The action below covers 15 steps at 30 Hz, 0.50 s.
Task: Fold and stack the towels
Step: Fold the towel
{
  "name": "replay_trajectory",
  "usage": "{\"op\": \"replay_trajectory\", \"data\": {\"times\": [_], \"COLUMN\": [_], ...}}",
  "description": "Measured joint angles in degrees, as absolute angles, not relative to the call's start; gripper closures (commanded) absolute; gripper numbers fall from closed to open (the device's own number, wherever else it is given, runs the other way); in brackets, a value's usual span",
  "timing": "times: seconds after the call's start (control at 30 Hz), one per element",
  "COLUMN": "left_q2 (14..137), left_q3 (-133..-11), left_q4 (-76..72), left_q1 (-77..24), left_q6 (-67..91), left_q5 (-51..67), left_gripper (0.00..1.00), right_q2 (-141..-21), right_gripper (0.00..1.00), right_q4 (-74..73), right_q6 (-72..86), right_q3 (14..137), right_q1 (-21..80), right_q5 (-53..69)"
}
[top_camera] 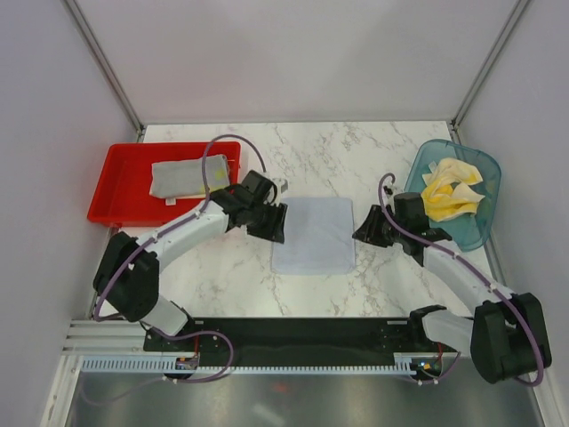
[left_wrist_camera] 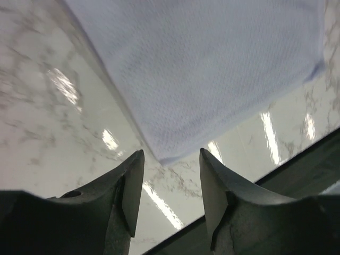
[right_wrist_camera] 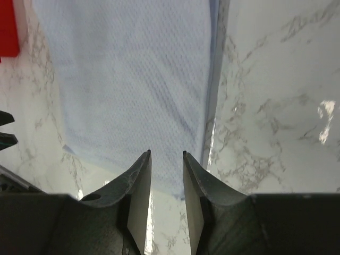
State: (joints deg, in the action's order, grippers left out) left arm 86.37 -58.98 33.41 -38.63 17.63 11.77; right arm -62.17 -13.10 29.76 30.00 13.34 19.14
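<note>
Nearest the arm bases, the left tool (left_wrist_camera: 171, 154) stands with its jaws spread and nothing between them. One corner of the pale towel (top_camera: 311, 238) lies just ahead of the gap. The towel is not gripped. From above, this tool sits at the towel's left edge and its dark body covers part of that edge.

The right tool (right_wrist_camera: 166, 154) has its jaws parted by a narrower gap, with nothing pinched. In its wrist view the towel's edge runs behind the fingertips. The tips do not touch the cloth. From above, it sits just beside the towel's right edge.

The pale towel lies flat in the middle of the marble tabletop (top_camera: 356, 160), between the two tools. One long side shows a doubled edge.

Farther back on the left, the red tray (top_camera: 120, 189) holds one folded grey towel (top_camera: 182, 176) with a small yellow mark at its right end. A purple cable crosses over that end.

Farther back on the right, the teal basket (top_camera: 473, 231) holds crumpled yellow towels (top_camera: 449, 194). Their number cannot be made out.
</note>
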Motion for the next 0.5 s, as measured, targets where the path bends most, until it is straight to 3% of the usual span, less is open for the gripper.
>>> {"op": "replay_trajectory", "data": {"times": [0.23, 0.5], "left_q2": [94.7, 107.5], "left_q3": [-75.5, -86.7], "left_q4": [33.7, 33.2], "left_q1": [-27.5, -26.9], "left_q6": [18.2, 18.1], "left_q5": [8.0, 8.0], "left_gripper": [0.5, 0.51], "right_q2": [-79.3, -92.8], "right_gripper": [0.63, 0.63], "right_q4": [-12.0, -12.5], "right_q6": [26.0, 21.6], "right_q3": [47.4, 55.2], "right_q1": [13.3, 13.2], "right_q5": [15.6, 13.8]}}
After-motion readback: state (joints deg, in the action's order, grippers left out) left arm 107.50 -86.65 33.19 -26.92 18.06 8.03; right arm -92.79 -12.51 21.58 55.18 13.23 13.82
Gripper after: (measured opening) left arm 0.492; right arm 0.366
